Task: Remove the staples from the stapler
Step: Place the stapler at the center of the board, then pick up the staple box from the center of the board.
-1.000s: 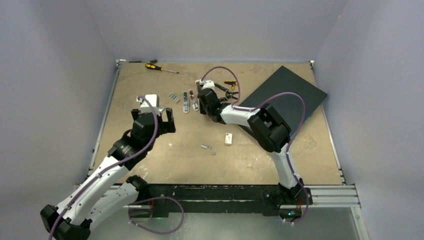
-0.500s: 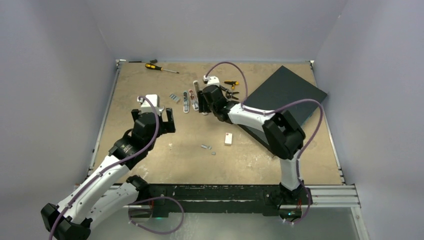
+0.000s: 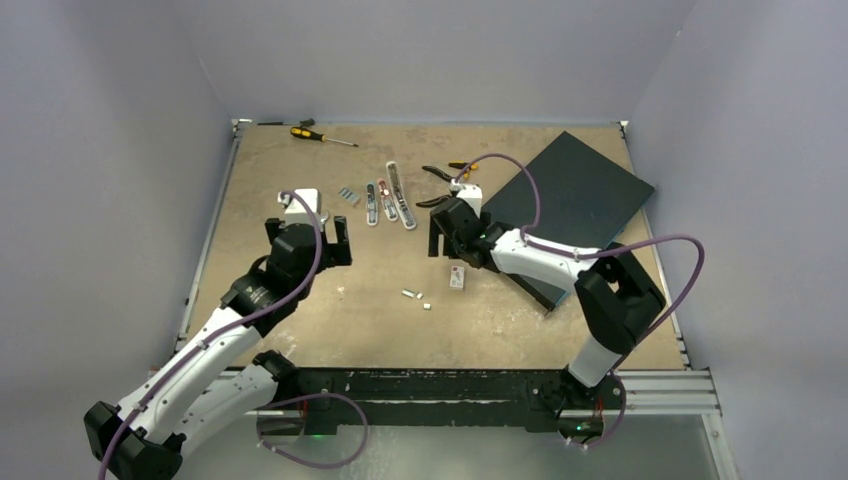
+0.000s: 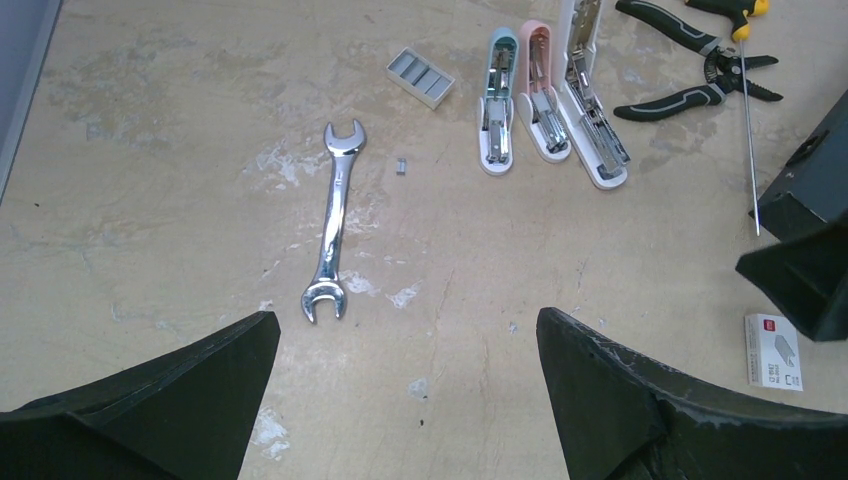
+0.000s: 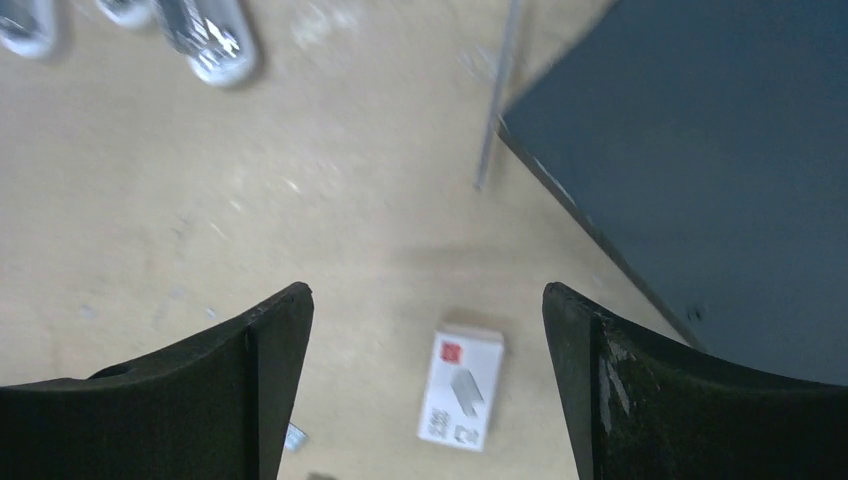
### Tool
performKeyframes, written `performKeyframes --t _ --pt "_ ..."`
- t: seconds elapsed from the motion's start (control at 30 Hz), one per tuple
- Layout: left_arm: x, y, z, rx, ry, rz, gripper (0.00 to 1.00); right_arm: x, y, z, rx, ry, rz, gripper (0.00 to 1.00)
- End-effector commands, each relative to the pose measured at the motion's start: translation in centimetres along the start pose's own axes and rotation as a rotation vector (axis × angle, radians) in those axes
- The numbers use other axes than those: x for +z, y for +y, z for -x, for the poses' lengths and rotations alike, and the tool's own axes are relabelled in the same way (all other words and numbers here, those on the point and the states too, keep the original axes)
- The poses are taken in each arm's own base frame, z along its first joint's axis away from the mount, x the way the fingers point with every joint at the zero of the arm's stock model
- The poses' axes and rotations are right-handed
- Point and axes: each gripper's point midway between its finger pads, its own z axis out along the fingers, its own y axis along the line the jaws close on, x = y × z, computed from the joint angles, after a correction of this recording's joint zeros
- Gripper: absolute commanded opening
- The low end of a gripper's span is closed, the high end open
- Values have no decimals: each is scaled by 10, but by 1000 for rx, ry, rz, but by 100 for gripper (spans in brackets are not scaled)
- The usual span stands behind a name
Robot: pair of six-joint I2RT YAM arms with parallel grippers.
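Note:
Three staplers lie side by side at the back of the table: a teal one, a pink one and a long white one spread open. A grey block of staples lies left of them, and a tiny staple piece sits nearer. More staples lie mid-table. My right gripper hangs open above a white box, holding nothing. My left gripper is open over bare table.
A wrench lies ahead of the left gripper. Pliers and a dark panel sit at the back right. A yellow screwdriver lies near the far edge.
My right gripper has opened and pulled back from the staplers toward the near right, leaving the white stapler lying stretched open on the table. The left arm has stayed put.

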Motion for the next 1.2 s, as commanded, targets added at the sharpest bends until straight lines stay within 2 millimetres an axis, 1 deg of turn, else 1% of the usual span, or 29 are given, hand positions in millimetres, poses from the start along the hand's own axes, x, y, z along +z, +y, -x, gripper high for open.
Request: performKeyframes --t 0.0,0.03,0.1,0.2,0.3,0.37,0.43,0.47,0.57,0.63,0.67,0.7,0.73,0.8,0.83,0.9,0.97,1.07,1.17 --pt "-3 -2 17 -17 -35 1 98 -15 -23 -20 56 37 -89 87" --pt "-3 -2 17 -16 -34 0 98 -16 -23 -23 52 44 -90 88" --pt "-3 -3 16 -14 -30 -1 98 -18 -15 -25 17 43 -52 88" --pt "-2 -3 16 -13 -27 0 98 -26 17 -28 -106 24 72 88" --pt "-2 -3 16 -13 -29 -1 98 -40 50 -31 -231 -3 197 88" --pt "-2 -2 16 -13 -28 3 98 -46 64 -30 -261 -18 267 88" --pt "-2 -2 17 -13 -28 4 98 -48 71 -28 -236 -24 299 88" --pt "-3 -1 17 -15 -30 9 98 -48 70 -28 -221 -21 299 88" --pt "-6 5 22 -26 -44 37 98 -45 67 -15 -175 -53 279 88" --pt "-10 11 27 -43 -62 64 98 -47 83 1 -164 -88 338 87" --pt "-13 15 31 -54 -77 79 98 -51 98 16 -175 -114 383 86" --pt "-17 19 35 -68 -95 91 98 -49 112 22 -198 -121 416 86" --pt "-21 24 39 -82 -116 104 97 -47 127 34 -228 -141 446 86" --pt "-31 33 48 -118 -165 122 97 -45 162 46 -331 -153 548 86" --pt "-36 38 52 -136 -189 131 97 -42 179 47 -373 -144 605 86" --pt "-44 45 57 -164 -226 142 96 -31 206 51 -477 -137 678 85" --pt "-49 49 59 -180 -247 146 96 -15 225 53 -559 -138 708 84" --pt "-48 49 59 -175 -245 145 96 18 246 58 -645 -147 709 84" --pt "-44 45 57 -155 -223 141 96 54 256 67 -693 -189 664 84"
